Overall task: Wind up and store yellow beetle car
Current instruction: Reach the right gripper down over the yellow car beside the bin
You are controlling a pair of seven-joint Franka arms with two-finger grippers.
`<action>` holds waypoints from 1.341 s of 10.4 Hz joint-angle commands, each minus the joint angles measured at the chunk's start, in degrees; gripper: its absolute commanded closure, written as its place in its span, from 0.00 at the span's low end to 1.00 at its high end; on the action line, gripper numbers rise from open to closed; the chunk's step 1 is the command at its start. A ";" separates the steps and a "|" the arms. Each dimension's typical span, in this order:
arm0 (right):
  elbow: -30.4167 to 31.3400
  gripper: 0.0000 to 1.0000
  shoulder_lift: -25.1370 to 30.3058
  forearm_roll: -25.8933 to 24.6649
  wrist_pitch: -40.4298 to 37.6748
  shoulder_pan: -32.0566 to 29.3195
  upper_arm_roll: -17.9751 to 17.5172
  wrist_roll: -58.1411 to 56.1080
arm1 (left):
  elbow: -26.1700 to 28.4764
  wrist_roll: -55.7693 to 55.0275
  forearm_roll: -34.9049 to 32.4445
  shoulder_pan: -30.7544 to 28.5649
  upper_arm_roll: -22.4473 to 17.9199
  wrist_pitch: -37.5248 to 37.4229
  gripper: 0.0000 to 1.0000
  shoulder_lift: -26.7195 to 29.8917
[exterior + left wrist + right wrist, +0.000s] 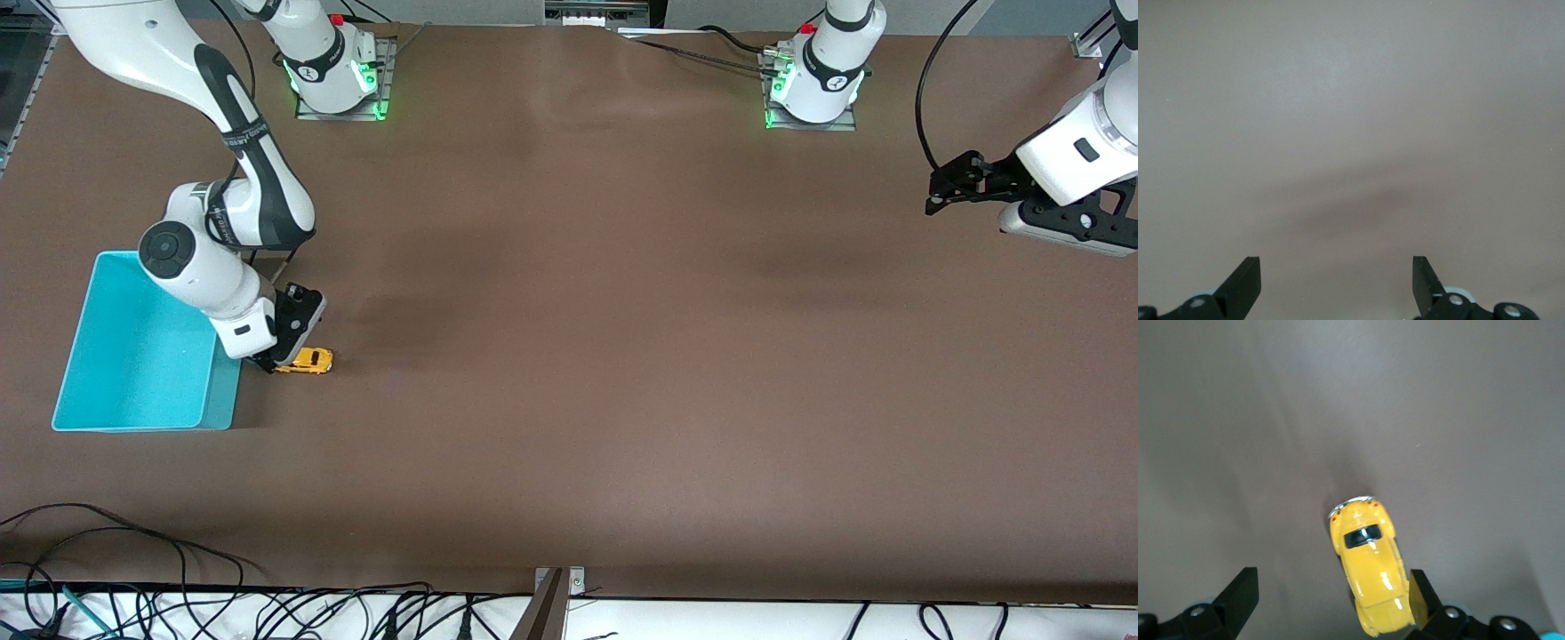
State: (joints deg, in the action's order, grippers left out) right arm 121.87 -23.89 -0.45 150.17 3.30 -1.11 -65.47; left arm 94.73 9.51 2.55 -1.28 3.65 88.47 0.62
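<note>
The yellow beetle car (308, 360) sits on the brown surface (622, 356) just beside the teal bin (142, 356), at the right arm's end. The right claw (1331, 603) is low over it, fingers spread wide, one fingertip (1417, 593) beside the car's body. The left claw (942, 191) waits wide open above the surface's other end.

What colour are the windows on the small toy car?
Dark, nearly black, on the small yellow beetle-shaped toy car; the right wrist view shows it best.
</note>
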 commanded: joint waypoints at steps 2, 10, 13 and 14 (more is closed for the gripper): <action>1.70 0.00 -0.80 -0.78 4.86 -1.98 -0.65 -5.96 | -0.69 -0.63 -0.61 -0.39 0.39 -1.11 0.00 -0.09; 1.53 0.00 -3.61 -1.05 11.36 -1.98 -1.35 -16.26 | -1.04 -0.63 -0.61 -0.30 0.57 -1.11 0.00 -0.35; 1.26 0.00 -5.02 -0.52 13.21 -1.98 -1.35 -16.27 | -1.13 -0.54 -0.61 -0.48 0.48 -1.19 0.00 -0.35; 1.18 0.13 -5.28 -0.26 13.13 -2.06 -1.35 -15.39 | -1.13 -0.63 -0.61 -0.30 0.48 -1.19 0.00 -0.35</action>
State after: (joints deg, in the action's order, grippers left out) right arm 123.13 -28.52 -0.54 161.95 2.07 -1.89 -80.94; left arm 94.73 9.47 2.55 -1.31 3.73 88.41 0.45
